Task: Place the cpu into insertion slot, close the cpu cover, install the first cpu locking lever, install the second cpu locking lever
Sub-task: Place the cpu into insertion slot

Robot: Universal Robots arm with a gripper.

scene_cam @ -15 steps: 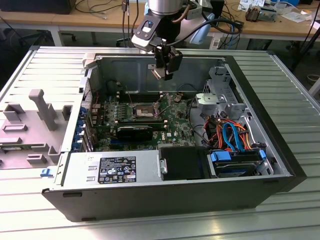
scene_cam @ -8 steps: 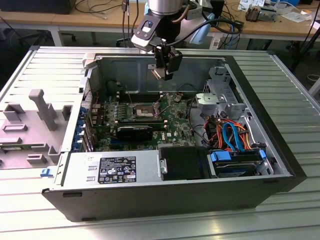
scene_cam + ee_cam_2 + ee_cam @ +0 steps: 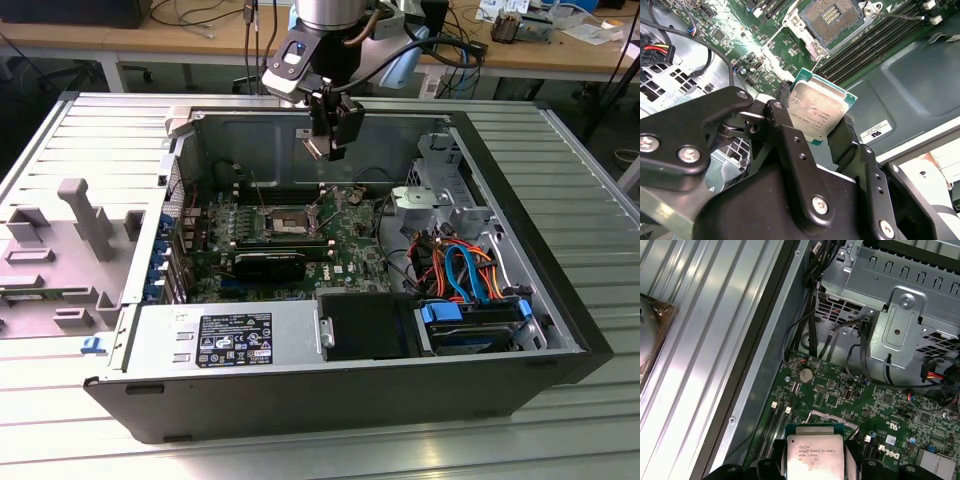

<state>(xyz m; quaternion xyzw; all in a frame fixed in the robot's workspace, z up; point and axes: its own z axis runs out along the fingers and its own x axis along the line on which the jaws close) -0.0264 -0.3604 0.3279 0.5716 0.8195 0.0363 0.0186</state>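
We see the fingers (image 3: 785,130) clamped tight on the cpu (image 3: 817,112), holding it above the open computer case (image 3: 560,300), with the insertion slot (image 3: 288,218) lying uncovered below.

1. The cpu (image 3: 819,109) (image 3: 815,458), a small flat square chip with a dull silver metal top and green edging, is clamped by two opposite edges in the black gripper (image 3: 814,117). It sits tilted in the air, well apart from the board.
2. The insertion slot (image 3: 832,17) (image 3: 288,220), a square socket with a dark gold-tinted centre and silver metal rim, lies uncovered on the green circuit board (image 3: 735,47), just beside the long black memory slots (image 3: 875,45).
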